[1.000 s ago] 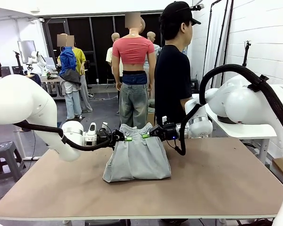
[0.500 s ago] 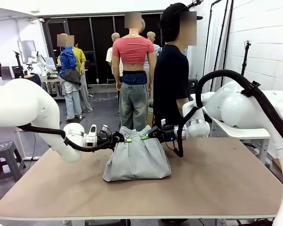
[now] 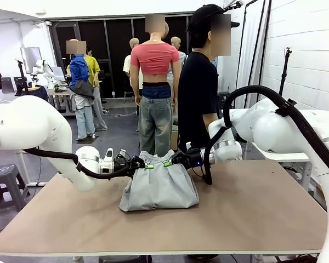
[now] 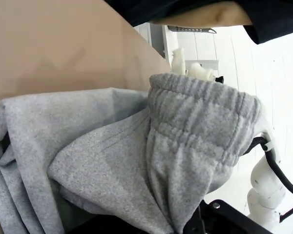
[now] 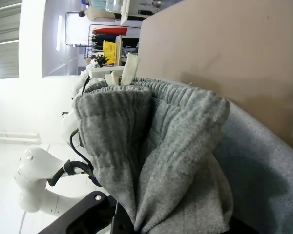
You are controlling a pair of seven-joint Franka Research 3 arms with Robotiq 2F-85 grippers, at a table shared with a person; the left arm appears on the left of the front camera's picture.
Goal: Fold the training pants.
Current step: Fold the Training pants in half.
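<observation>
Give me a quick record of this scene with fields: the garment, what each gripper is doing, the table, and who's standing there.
garment: grey pants, part folded, lower end flat on the table, waistband lifted at the far end
left gripper: shut on the waistband's left corner
right gripper: shut on the waistband's right corner
table: brown top, pants near the middle
person: stands at the far side in a black shirt, hands off the pants
fold: not finished

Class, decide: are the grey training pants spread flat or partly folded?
Partly folded: training pants lie doubled on the table, waistband end lifted by left gripper and right gripper.
</observation>
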